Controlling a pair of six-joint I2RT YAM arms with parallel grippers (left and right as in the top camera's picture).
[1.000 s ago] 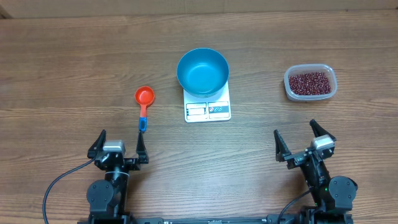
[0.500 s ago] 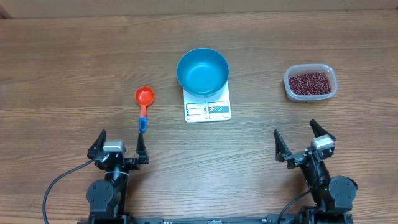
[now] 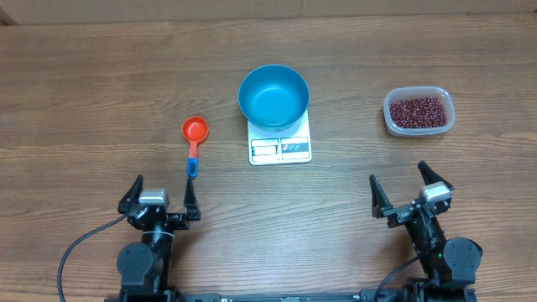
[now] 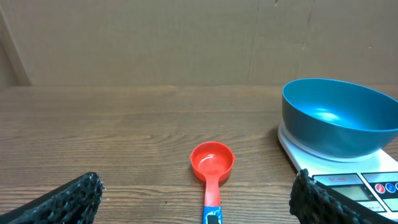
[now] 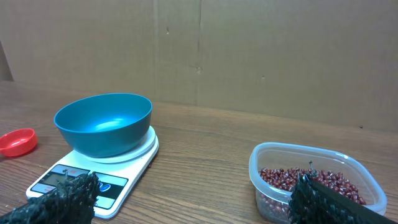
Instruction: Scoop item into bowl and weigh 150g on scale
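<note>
Holds nothing in left pincer or right pincer, both gaping wide over the bench front. Finds blue bowl on white scale, red-brown beans in clear tub right of it, red scoop left.

The bowl sits on the scale, in the middle of the table. The scoop lies to the left. The tub, with beans in it, is off to the right.
</note>
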